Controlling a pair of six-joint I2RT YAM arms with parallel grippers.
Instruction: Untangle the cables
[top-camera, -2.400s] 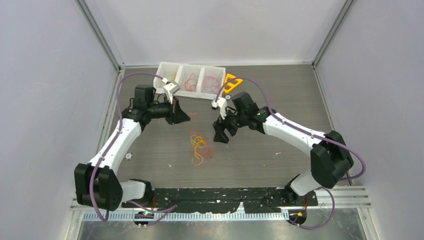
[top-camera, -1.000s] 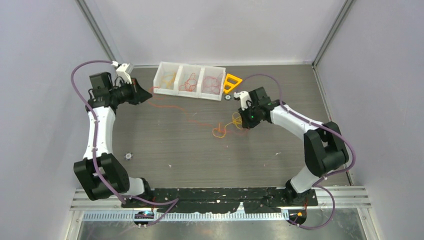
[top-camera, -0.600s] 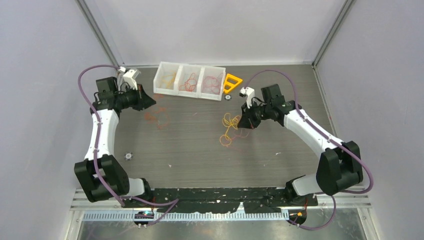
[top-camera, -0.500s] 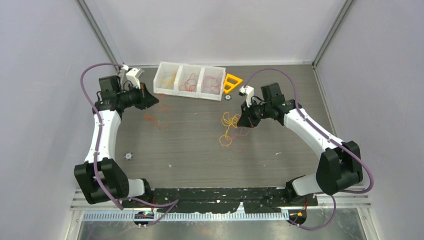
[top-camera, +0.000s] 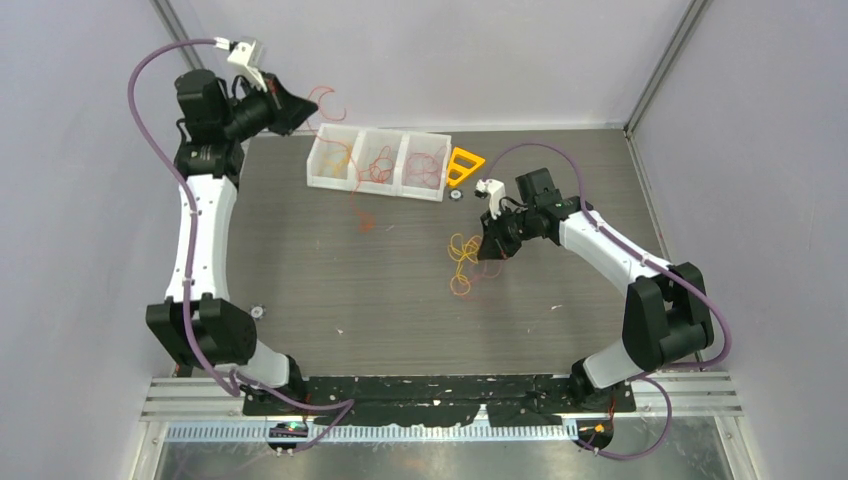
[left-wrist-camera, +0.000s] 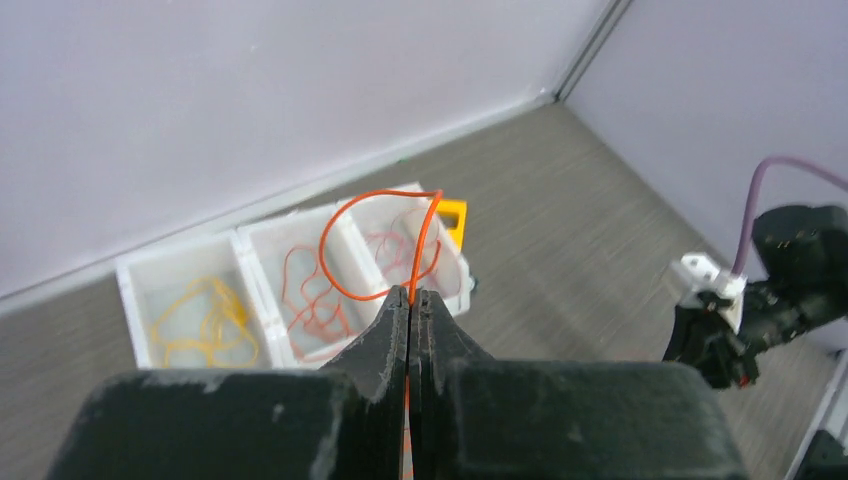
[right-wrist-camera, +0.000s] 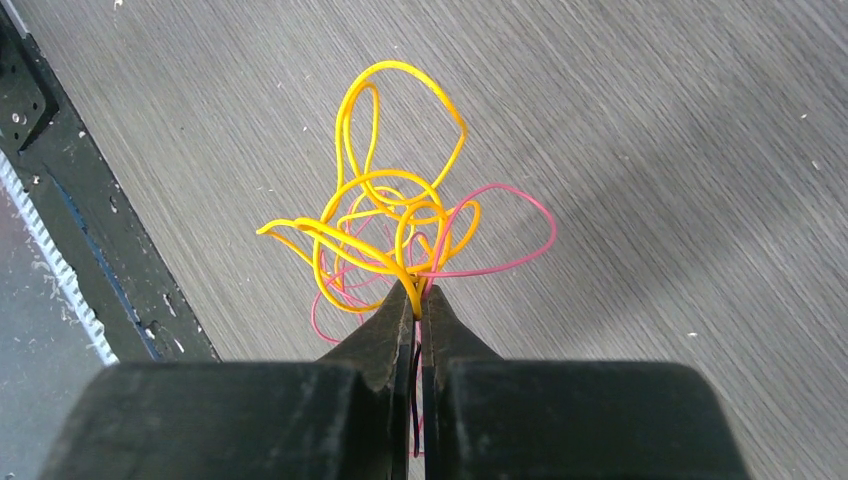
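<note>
The cables are split between both grippers. My left gripper is raised high at the back left, just left of the white tray. It is shut on a single orange cable that curls above the fingertips, and its tail hangs down to the table. My right gripper is low over the middle of the table, shut on a small clump of yellow cable and red cable. That clump trails onto the table.
The tray's three compartments hold yellow, orange-red and red strands. An orange-yellow plastic triangle lies right of the tray. Small round bits sit near it and at the left.
The left gripper has risen and swung toward the back wall, lifting the orange cable off the table. The right gripper has moved to the right and closed on the yellow and red clump.
</note>
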